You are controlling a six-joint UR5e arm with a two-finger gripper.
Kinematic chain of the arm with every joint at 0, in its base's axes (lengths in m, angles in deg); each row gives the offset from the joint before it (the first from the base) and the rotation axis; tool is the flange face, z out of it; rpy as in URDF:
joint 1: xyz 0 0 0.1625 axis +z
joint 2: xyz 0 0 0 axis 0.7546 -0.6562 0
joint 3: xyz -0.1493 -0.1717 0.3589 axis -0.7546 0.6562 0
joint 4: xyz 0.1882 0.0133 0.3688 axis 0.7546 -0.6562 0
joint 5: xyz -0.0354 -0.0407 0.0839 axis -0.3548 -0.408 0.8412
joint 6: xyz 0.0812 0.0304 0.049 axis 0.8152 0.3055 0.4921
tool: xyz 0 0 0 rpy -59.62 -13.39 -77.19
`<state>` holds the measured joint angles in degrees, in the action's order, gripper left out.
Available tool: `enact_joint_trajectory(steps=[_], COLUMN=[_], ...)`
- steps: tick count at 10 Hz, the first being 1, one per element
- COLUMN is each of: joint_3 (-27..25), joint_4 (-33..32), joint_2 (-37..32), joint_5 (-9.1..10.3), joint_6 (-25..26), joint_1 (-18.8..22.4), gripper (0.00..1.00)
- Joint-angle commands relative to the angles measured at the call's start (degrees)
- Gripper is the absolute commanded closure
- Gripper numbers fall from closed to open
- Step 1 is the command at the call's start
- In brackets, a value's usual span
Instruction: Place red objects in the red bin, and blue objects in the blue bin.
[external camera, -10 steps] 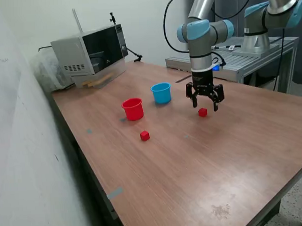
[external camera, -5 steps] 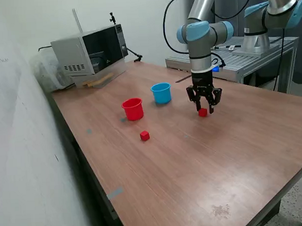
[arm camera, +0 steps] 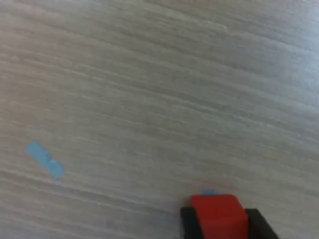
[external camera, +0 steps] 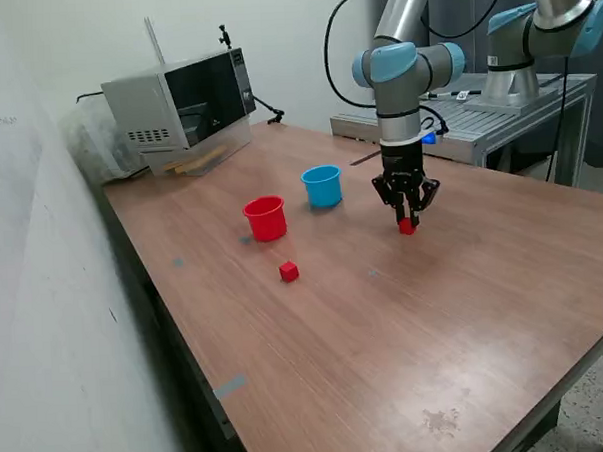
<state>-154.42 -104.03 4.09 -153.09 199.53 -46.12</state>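
Note:
In the exterior view my gripper (external camera: 407,222) is down at the table with its fingers closed around a small red cube (external camera: 408,226). The wrist view shows that red cube (arm camera: 219,215) pinched between the two black fingertips (arm camera: 188,224), right against the wood. A second red cube (external camera: 288,272) lies loose nearer the table's front, toward the exterior view's left. The red cup (external camera: 265,218) and the light blue cup (external camera: 322,185) stand upright side by side, to the exterior view's left of the gripper. No blue cubes are in view.
A microwave-like box (external camera: 181,109) stands at the far corner of the wooden table (external camera: 386,332). A second robot arm's base (external camera: 515,72) sits on a metal bench behind. Small blue tape marks (arm camera: 45,159) dot the tabletop.
The gripper fingers have come together from wide open onto the red cube, and the gripper has sunk slightly toward the table.

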Motion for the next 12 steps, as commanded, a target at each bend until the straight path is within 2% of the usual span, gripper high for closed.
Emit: enact_joint_trajectory(steps=[1,2,4,5,6,8,12], joint_3=[0.09,0.35,3.32,4.38,7.70,12.19,20.38], joint_4=[0.58,0.76,7.06,8.04,9.27,9.37,9.28], joint_2=[-2.17,-4.98,-11.74,-13.34,-13.27,-11.61,-2.91], joint_5=[-0.48,-0.57,-0.57,-0.57,-0.65,-0.66,-0.74], joint_6=[-0.34,-0.34,-0.34,-0.51,-0.51,-0.51,-0.51], joint_1=[-0.58,-1.11,-1.20,-3.03,-6.35,-10.50,-15.35], gripper=[1.00,1.00,1.00,1.00,1.00,1.00,1.00])
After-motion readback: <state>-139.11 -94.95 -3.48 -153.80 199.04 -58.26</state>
